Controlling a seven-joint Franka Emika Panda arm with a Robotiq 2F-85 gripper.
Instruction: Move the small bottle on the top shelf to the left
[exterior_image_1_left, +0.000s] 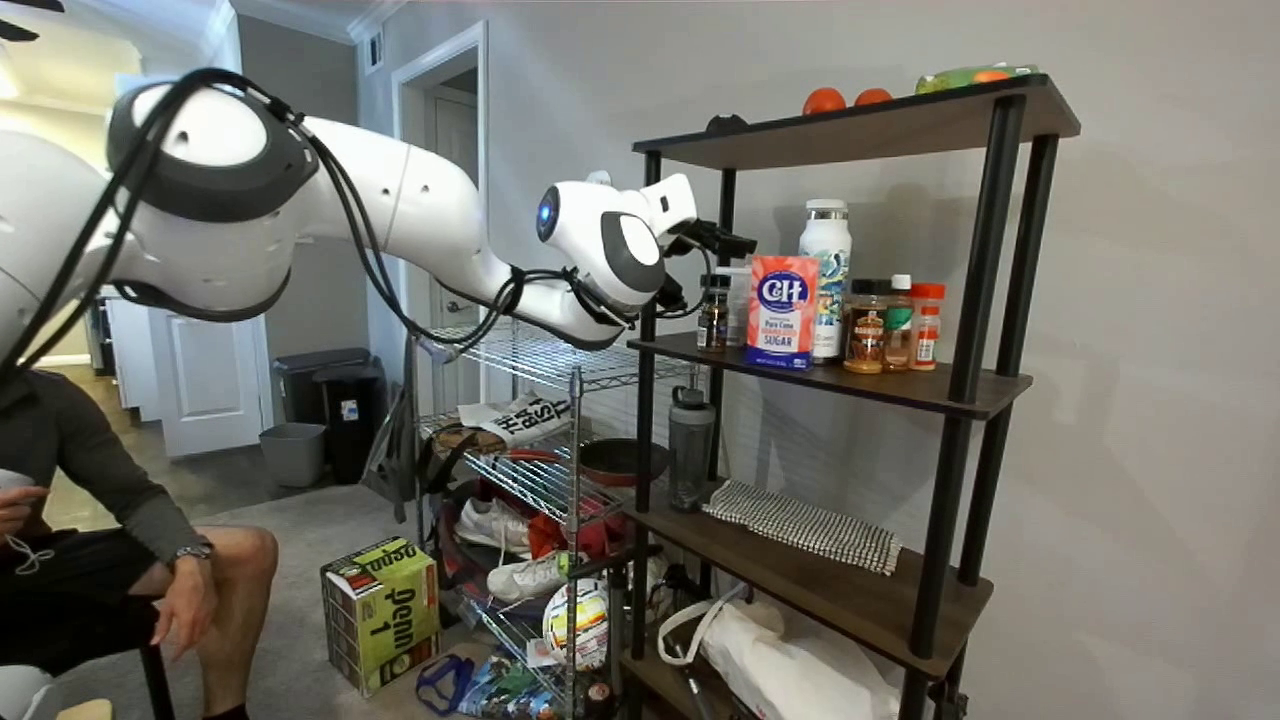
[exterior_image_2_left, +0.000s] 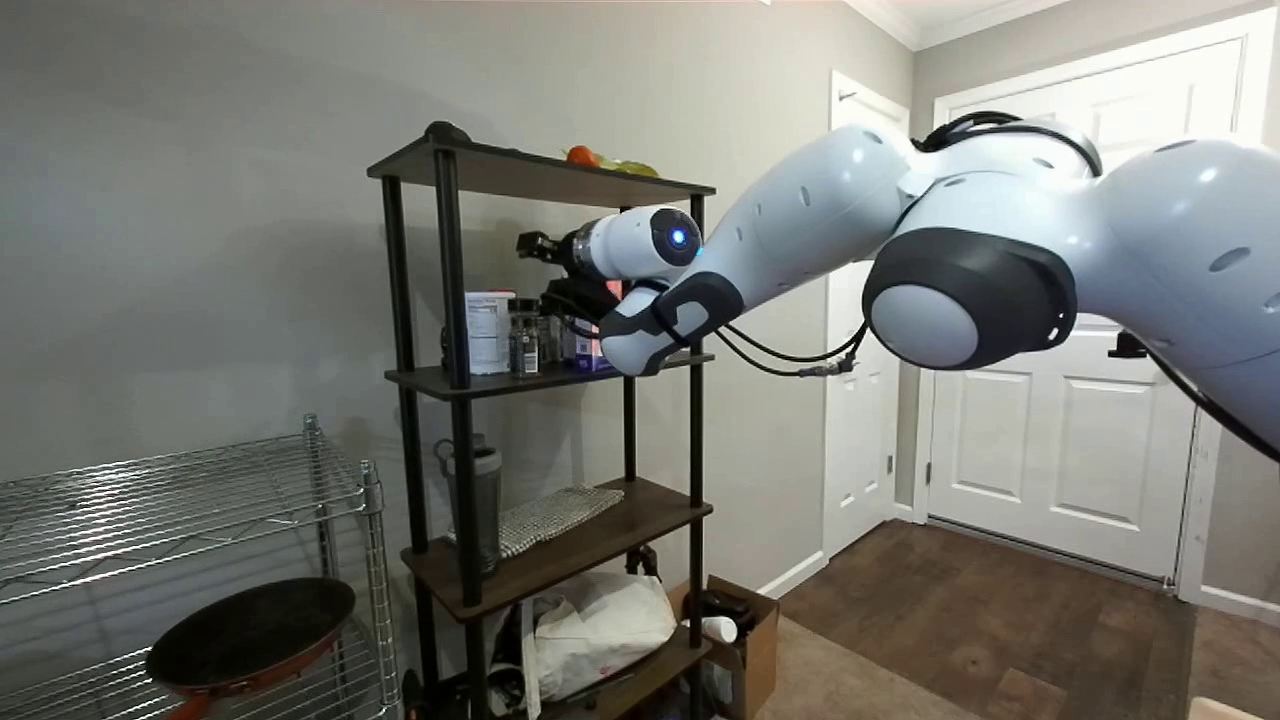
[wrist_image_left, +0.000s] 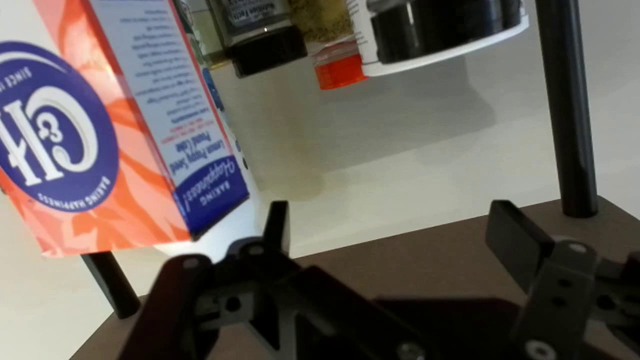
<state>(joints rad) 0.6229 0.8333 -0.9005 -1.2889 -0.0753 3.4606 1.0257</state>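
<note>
The small bottle (exterior_image_1_left: 713, 318), dark with a black cap, stands upright at the left end of a dark brown board (exterior_image_1_left: 900, 388) of the black-framed rack, below the topmost board (exterior_image_1_left: 900, 125). It also shows in an exterior view (exterior_image_2_left: 524, 342) beside a white container (exterior_image_2_left: 489, 330). In the wrist view, which is upside down, a large black cap (wrist_image_left: 445, 30) that looks like the bottle's is at the top. My gripper (wrist_image_left: 391, 212) is open and empty, between the two boards. In both exterior views its fingers (exterior_image_1_left: 712, 268) (exterior_image_2_left: 538, 270) are above the bottle's height, apart from it.
A C&H sugar box (exterior_image_1_left: 783, 315) stands right beside the bottle and near my gripper in the wrist view (wrist_image_left: 75, 125). A white flask (exterior_image_1_left: 826, 240) and several spice jars (exterior_image_1_left: 866, 325) stand farther along. Black posts (wrist_image_left: 570, 110) frame the shelf. A wire rack (exterior_image_1_left: 540, 355) stands alongside.
</note>
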